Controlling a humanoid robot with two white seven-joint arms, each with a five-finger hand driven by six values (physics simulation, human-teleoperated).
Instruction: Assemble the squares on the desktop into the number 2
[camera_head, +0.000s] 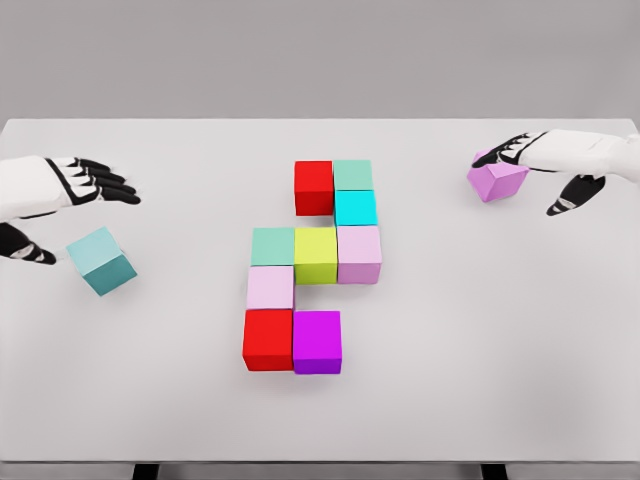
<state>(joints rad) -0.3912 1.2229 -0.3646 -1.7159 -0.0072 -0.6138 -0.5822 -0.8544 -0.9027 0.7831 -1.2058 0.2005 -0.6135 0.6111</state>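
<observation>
Several coloured cubes form a joined shape at the table's middle: a red cube (313, 187) and mint cube (352, 174) on top, a cyan cube (355, 207) below, then a second mint cube, yellow-green cube (315, 254) and pink cube in a row. Under these sit a pale pink cube (270, 287), a second red cube (268, 338) and a magenta cube (317, 341). My left hand (90, 222) is open just above a loose teal cube (101, 261). My right hand (520, 183) is open, its fingers over a turned purple cube (495, 180), thumb held apart.
The white table (500, 350) spans the whole view, with its front edge along the bottom and its far edge against a grey wall. Both loose cubes lie well to the sides of the joined shape.
</observation>
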